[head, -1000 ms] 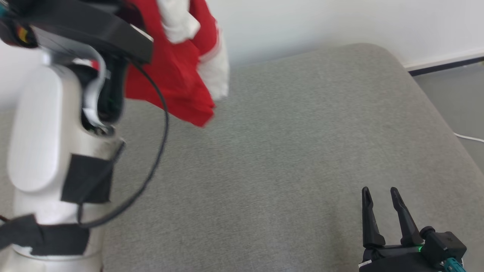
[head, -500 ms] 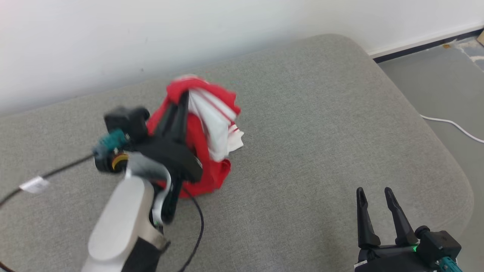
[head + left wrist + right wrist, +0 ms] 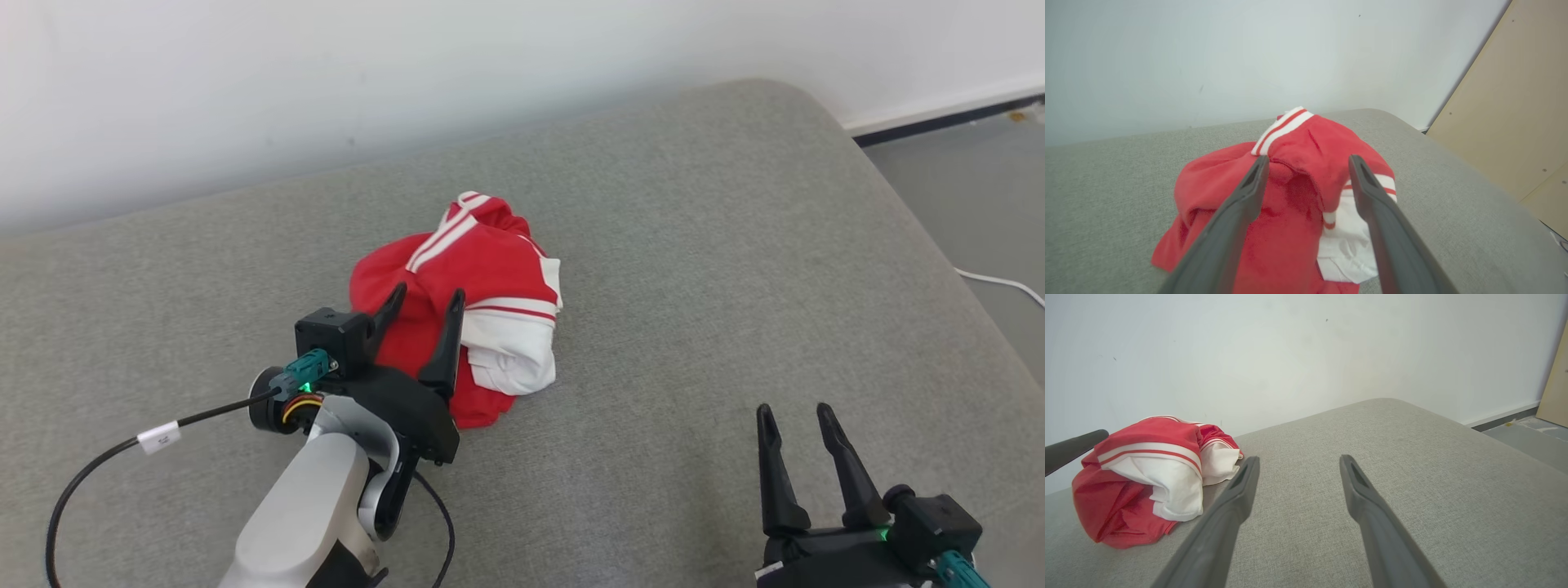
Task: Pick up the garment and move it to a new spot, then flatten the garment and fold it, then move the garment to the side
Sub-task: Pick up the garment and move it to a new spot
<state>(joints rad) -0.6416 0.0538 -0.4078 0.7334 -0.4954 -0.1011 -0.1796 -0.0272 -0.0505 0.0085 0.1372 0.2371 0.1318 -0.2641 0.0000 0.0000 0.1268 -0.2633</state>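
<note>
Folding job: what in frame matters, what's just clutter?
Job:
- red-and-white garment, crumpled on grey cushion
- left claw, open, at the garment
- right claw, open, apart from it

Lying about:
- white cable on floor
- wooden panel

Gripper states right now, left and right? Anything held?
Left gripper: open, poised at the crumpled red and white garment, not gripping it.
Right gripper: open, empty, over the grey cushion.
</note>
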